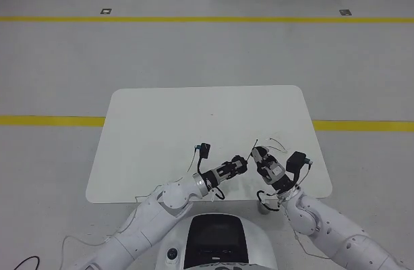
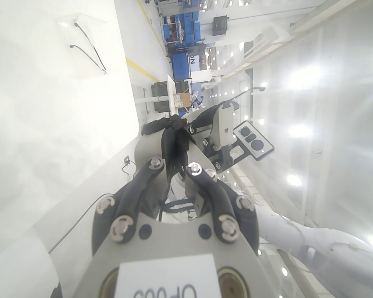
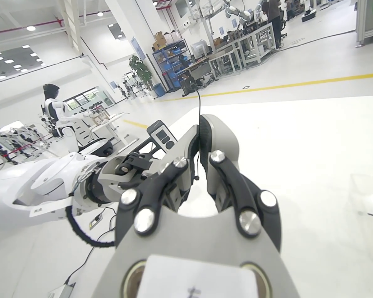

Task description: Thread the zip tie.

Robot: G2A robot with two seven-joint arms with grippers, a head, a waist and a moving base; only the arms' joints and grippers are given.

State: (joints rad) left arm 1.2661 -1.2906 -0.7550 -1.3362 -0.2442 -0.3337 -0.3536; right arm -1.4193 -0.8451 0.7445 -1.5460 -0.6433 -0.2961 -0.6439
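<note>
My right gripper [image 3: 200, 127] is shut on a thin black zip tie [image 3: 199, 103]. One end of the tie sticks out past the fingertips; the other hangs between the fingers and ends in a small knob. In the top view the right gripper [image 1: 259, 158] is held above the front right part of the white table [image 1: 193, 121], and the tie [image 1: 255, 144] rises from it. My left gripper [image 1: 241, 163] is just beside it, tip to tip. Its black fingers [image 2: 169, 144] are pressed together; I cannot make out anything between them.
A clear plastic holder [image 2: 80, 44] [image 3: 368, 198] with spare black zip ties lies on the table beyond the grippers, and its edge shows beside the right gripper. Thin ties [image 1: 278, 143] lie right of the grippers. The table's front edge is close under both arms.
</note>
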